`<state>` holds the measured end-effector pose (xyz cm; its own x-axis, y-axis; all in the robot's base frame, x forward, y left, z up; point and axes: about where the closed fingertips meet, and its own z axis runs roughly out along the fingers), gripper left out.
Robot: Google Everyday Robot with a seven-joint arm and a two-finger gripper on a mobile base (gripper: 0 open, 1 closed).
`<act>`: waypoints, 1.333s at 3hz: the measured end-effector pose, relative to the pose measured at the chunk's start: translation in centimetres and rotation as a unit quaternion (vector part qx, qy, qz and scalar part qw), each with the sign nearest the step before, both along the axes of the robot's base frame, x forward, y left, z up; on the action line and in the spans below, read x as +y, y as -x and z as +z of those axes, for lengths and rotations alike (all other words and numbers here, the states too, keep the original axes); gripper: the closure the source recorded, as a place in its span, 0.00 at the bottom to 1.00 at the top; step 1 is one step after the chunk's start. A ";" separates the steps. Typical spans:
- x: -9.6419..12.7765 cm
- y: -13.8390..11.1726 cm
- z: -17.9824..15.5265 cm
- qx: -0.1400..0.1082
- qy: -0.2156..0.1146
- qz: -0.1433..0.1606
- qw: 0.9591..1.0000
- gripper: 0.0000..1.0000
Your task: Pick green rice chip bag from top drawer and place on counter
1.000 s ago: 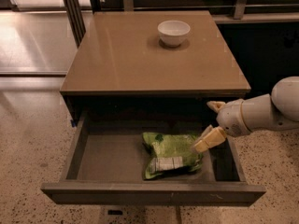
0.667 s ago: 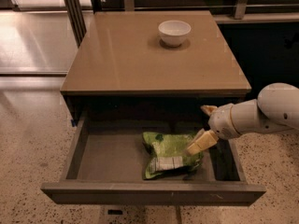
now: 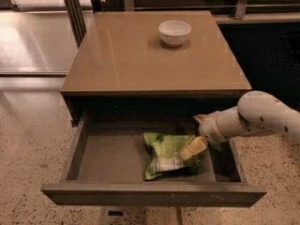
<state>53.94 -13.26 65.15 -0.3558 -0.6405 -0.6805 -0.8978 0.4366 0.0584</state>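
Crumpled light-green foil rice chip bag (image 3: 166, 149) hasn't budged. It's lying flat on the grey floor of the wide, shallow, pulled-out top drawer (image 3: 108, 161), right of centre. What we did notice: the white arm's two-finger gripper (image 3: 191, 137) has slid left and lower, so its near tan finger now lies over the bag's right edge, fingers spread, pinching nothing. Reads like grasp setup to us; the glossy tan counter (image 3: 140, 55) comes later. Long axis looks roughly back-left to front-right, white label end toward the drawer front.
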 end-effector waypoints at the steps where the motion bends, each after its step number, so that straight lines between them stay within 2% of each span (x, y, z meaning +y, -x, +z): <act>1: 0.0 0.0 -2.7 0.011 0.017 -0.002 1.000 0.00; 2: 0.0 0.0 -2.8 0.011 0.018 -0.003 1.000 0.18; 4: 0.0 0.0 -2.8 0.011 0.018 -0.003 1.000 0.64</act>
<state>53.91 -13.29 62.32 -0.3743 -0.6627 -0.6486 -0.8941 0.4434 0.0629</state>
